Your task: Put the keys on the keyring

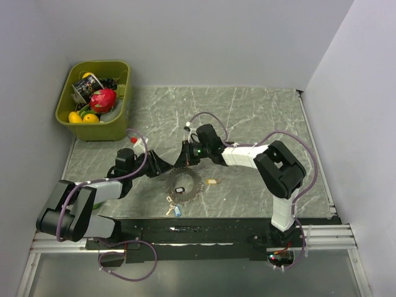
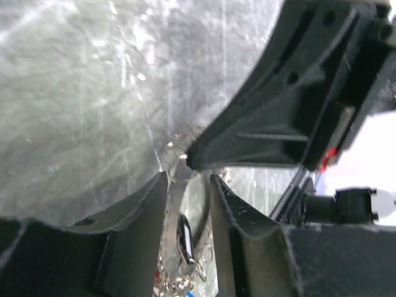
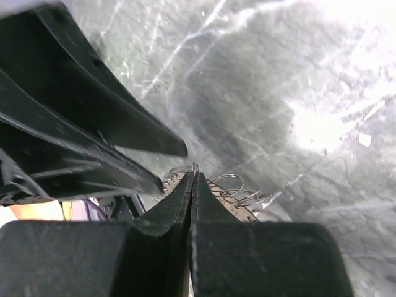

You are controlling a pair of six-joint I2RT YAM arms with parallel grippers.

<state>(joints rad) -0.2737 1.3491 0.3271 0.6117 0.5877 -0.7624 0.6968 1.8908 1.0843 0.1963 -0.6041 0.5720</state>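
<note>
Keyring (image 1: 184, 184) lying mid-way across the table (image 1: 260, 111), its far rim pinched in the clenched right gripper (image 1: 184, 163), left gripper (image 1: 165, 169) parted astride that rim, loose keys (image 1: 212, 182) resting nearby.

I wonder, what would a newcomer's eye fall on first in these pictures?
Most likely the meeting at mid-table: the right gripper pinched shut on the far edge of the keyring, a flat grey ring edged with small wire loops, and the left gripper open right beside it. Next, the olive-green bin in the far left corner, with a bright red fruit on top of its jumble.
</note>
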